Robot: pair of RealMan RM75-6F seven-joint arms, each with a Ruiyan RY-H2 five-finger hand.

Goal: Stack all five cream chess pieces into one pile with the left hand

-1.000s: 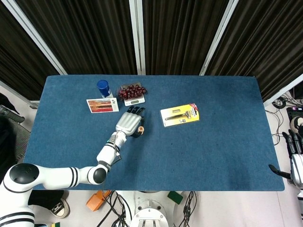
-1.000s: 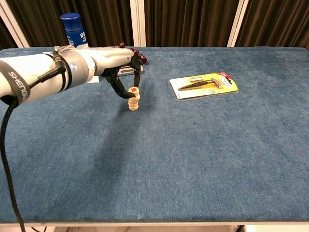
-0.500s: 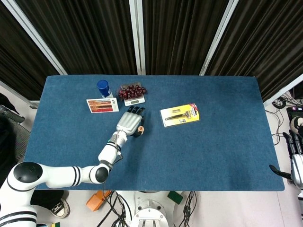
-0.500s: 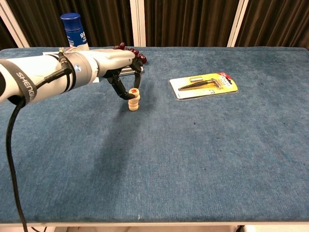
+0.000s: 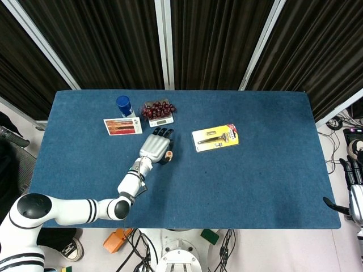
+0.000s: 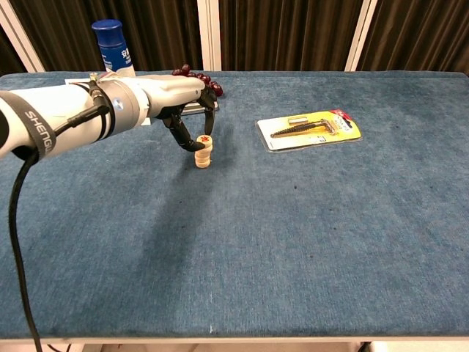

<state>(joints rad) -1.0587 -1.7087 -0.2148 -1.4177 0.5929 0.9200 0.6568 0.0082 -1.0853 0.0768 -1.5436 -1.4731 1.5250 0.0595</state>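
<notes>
A short pile of cream chess pieces [image 6: 202,153] stands on the blue table [image 6: 293,242], left of centre; its top piece carries a red mark. My left hand [image 6: 172,99] reaches over it from the left. The thumb and a dark fingertip [image 6: 190,142] bracket the top piece and appear to pinch it. From the head view the pile [image 5: 168,154] peeks out at the right side of the left hand [image 5: 153,145]. My right hand [image 5: 354,190] hangs off the table's right edge, holding nothing, fingers straight.
A yellow tool package [image 6: 311,128] lies to the right of the pile. Behind the hand are a small scale with dark red fruit [image 5: 159,110], a blue bottle [image 6: 112,44] and a picture card [image 5: 122,126].
My left forearm has barely moved; the fingers stay around the top of the pile, which has not moved. The right hand is still.
</notes>
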